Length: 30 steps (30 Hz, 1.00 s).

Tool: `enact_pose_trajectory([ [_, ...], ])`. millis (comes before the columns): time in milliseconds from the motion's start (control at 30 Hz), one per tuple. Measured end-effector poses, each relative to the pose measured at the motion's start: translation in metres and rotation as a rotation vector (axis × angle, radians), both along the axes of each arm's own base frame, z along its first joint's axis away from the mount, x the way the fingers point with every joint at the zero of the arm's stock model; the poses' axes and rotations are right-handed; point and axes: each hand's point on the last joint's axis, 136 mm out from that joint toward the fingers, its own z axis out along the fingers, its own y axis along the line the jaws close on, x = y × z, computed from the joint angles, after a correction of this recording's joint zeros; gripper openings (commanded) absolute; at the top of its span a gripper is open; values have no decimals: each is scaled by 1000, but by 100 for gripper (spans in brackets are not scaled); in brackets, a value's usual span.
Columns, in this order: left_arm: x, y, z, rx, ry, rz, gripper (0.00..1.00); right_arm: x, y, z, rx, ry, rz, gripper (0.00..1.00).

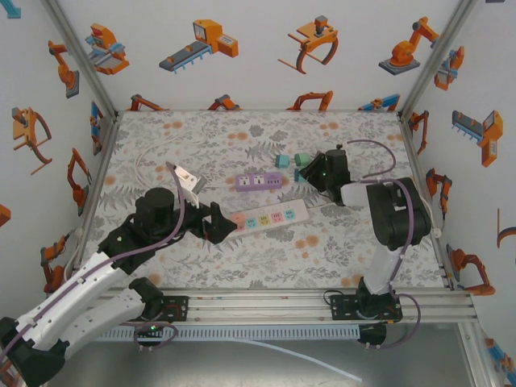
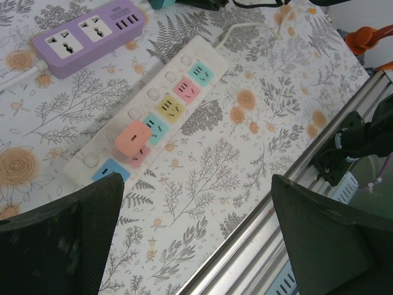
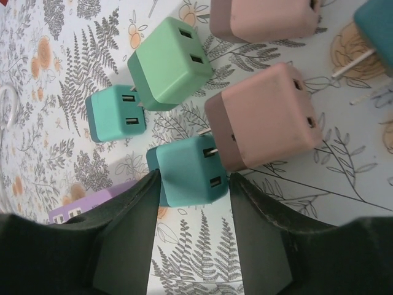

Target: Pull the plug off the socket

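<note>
My left gripper [image 2: 196, 203] hangs wide open and empty; the pink plug [image 2: 136, 140] sits at its 3 o'clock, seated near the closest end of the white power strip [image 2: 212, 52]; I'd centre on it, close low on the body and pull straight up, lest the strip lift; at the strip's 2 o'clock, my right gripper [image 3: 195, 184] flanks a teal adapter [image 3: 190, 169], grip unclear.

Plug [image 2: 133, 140] prongs hidden, probably inside white strip [image 2: 209, 58]; pink charger [image 3: 264, 18] cut off.

Matt plastic plug [image 2: 133, 137], smooth plastic socket [image 2: 166, 92]
</note>
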Motion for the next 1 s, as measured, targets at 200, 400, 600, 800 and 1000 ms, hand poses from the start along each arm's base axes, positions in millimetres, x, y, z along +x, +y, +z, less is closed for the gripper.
enact_pose_trajectory([
  [200, 10, 11, -19, 76, 32, 84, 97, -9, -7, 20, -30, -25, 6, 46],
  [400, 22, 31, -37, 149, 72, 219, 97, -13, -3, 92, -82, -205, 90, 43],
  [600, 34, 60, -58, 224, 134, 400, 97, -31, 29, 151, -205, -433, 319, 42],
  [800, 43, 81, -65, 226, 179, 526, 97, -73, 94, 175, -363, -652, 679, 42],
  [1000, 45, 92, -78, 215, 223, 585, 97, -119, 151, 187, -492, -873, 1031, 44],
])
